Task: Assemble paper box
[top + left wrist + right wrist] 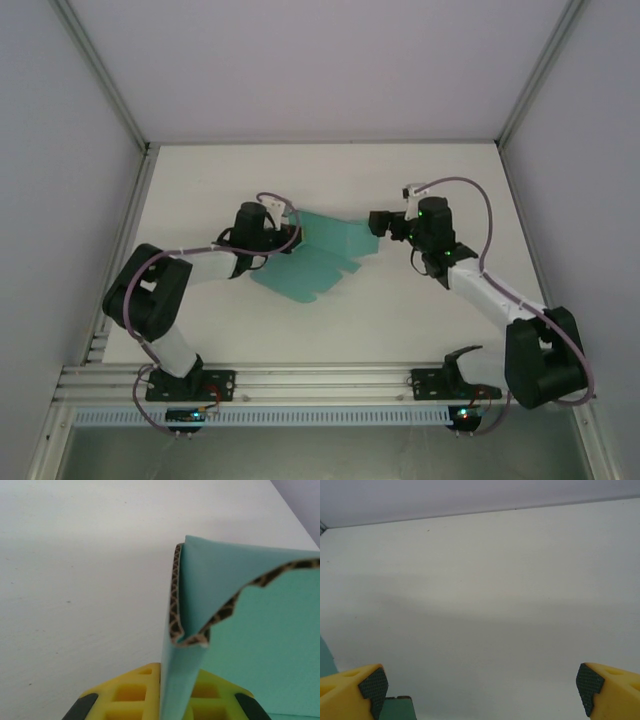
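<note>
The left fingers (pixel 131 694) are clamped on a raised flap of the paper box (pixel 322 262), which lies partly folded in the middle of the surface (pixel 430 180). The right fingers (pixel 607 687) stand wide apart just beside it, empty.

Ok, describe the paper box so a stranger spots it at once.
Start at the white table, between the two arms. The paper box lies there, a thin sheet with one panel folded up in the left claw. Only it is teal-green; table and arms are white and black.
</note>
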Controlling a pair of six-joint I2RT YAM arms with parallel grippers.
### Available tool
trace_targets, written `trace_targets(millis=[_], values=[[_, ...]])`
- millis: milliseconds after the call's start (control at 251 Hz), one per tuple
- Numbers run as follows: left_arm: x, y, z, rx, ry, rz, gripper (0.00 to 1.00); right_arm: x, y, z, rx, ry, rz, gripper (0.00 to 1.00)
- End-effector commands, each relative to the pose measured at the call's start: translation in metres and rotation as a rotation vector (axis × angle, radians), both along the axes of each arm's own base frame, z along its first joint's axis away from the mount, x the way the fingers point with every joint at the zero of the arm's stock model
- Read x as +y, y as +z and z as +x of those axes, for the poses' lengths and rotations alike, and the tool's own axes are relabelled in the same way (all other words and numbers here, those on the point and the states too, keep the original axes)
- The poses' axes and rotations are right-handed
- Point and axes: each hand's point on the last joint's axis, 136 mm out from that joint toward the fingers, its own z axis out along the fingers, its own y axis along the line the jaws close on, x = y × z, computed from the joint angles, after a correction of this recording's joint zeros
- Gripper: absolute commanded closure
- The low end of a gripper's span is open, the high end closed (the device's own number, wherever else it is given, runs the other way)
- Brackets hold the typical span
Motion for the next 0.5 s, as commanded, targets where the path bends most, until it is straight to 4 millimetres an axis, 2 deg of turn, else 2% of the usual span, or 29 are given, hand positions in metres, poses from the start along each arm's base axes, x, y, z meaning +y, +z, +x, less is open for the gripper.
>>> trace_targets(millis=[0, 92, 271, 499], values=[[-0.015, 0.056, 0.014, -0.098, -0.007, -0.117, 1.0, 0.002, -0.019, -0.002, 0.049, -0.017, -0.066, 0.01], [-0.013, 0.053, 0.017, -0.094, 0.026, -0.07, 1.0, 0.002, -0.008, -0.001, 0.026, -0.028, -0.107, 0.01], [0.005, 0.026, 0.029, -0.043, 0.151, 0.074, 1.0, -0.006, 0.023, -0.014, -0.042, -0.038, -0.134, 0.01], [0.0, 0.021, 0.025, -0.086, 0.145, 0.169, 1.0, -0.001, 0.051, -0.02, -0.114, 0.014, -0.136, 0.01]])
